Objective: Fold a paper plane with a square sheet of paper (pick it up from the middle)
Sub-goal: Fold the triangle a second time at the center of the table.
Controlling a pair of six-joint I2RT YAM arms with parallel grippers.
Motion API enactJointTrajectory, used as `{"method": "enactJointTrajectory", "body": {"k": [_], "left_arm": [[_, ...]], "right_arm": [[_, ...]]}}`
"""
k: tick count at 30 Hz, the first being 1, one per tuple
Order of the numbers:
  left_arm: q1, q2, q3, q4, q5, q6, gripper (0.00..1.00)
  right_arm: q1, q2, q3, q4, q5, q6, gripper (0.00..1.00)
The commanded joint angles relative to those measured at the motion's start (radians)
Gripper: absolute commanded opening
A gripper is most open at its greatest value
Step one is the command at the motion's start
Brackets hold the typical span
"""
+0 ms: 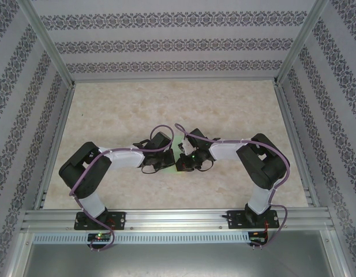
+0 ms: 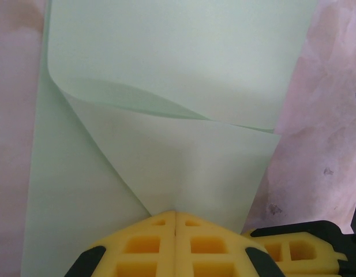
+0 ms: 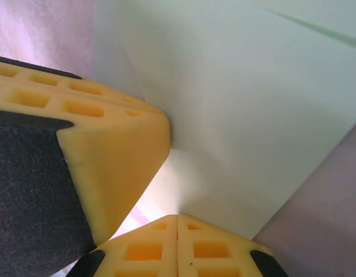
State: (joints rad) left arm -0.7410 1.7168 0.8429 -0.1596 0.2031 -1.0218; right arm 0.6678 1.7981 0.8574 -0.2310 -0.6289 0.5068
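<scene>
Now left gripper [image 2: 175, 213] jaws pressed together, tip touching curled square sheet of paper [image 2: 183, 52]; right gripper [image 3: 178, 218] likewise, just beside, centre of table [image 1: 108, 109]; pinch unclear.

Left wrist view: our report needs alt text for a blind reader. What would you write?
The left gripper, its yellow fingers shut, appears to pinch pale green paper where a folded-over part narrows. A curled flap arches above; mottled table shows either side.
</scene>
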Motion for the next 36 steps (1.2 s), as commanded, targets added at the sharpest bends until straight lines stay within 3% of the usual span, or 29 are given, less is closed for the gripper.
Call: {"method": "enactJointTrajectory", "body": {"k": [1, 15, 36], "left_arm": [[0.011, 0.018, 0.002, -0.045, -0.092, 0.005, 0.01], [0.102, 0.002, -0.031, 0.055, -0.075, 0.053, 0.05], [0.204, 0.059, 0.041, 0.004, -0.051, 0.128, 0.07]], "right_arm": [[0.013, 0.027, -0.017, -0.043, 0.055, -0.001, 0.06], [0.009, 0.028, -0.024, -0.042, 0.056, -0.001, 0.05], [0.009, 0.022, -0.018, -0.061, 0.050, -0.013, 0.06]]}}
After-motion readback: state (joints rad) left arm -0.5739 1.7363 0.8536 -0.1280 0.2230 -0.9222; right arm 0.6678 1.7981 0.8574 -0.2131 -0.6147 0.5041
